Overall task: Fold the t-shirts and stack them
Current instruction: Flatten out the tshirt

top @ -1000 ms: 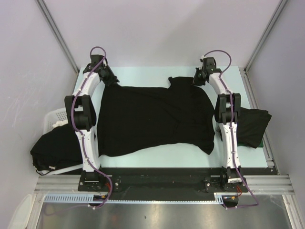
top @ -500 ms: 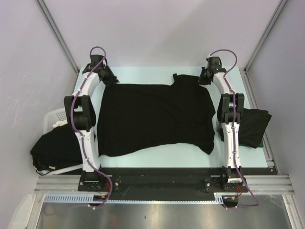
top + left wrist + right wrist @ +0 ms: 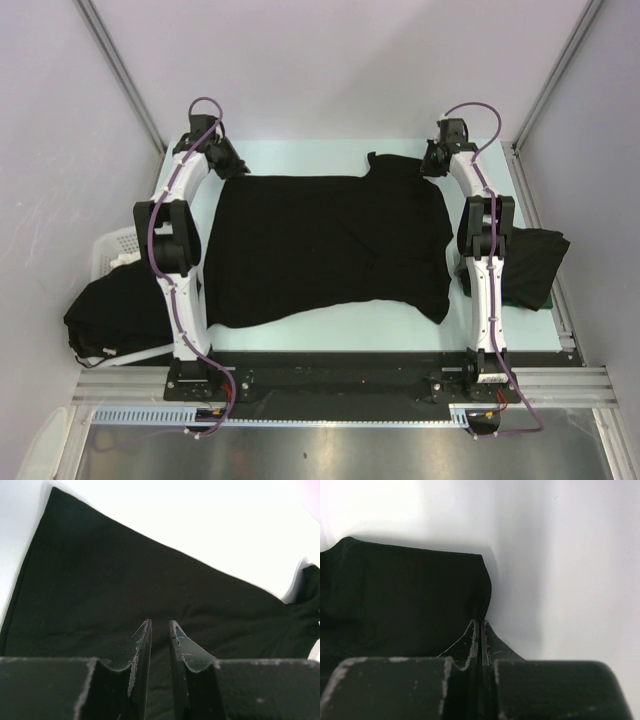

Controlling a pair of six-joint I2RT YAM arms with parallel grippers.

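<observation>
A black t-shirt (image 3: 330, 245) lies spread flat over the middle of the table. My left gripper (image 3: 238, 168) is at its far left corner. In the left wrist view the gripper (image 3: 160, 625) is nearly shut, with dark t-shirt cloth (image 3: 150, 570) filling the narrow gap and stretching away ahead. My right gripper (image 3: 428, 165) is at the far right corner beside a sleeve (image 3: 378, 165). In the right wrist view the gripper (image 3: 481, 622) is pressed shut on the edge of the t-shirt (image 3: 410, 595).
A heap of black shirts (image 3: 115, 315) hangs over a white slotted basket (image 3: 112, 250) off the table's left side. Another black shirt (image 3: 530, 262) lies at the right edge by the right arm. Grey walls and metal rails close in the table.
My right gripper has moved right and farther back, drawing the shirt's far right corner outward. The far edge is now straighter and the cloth flatter. The left gripper has stayed put.
</observation>
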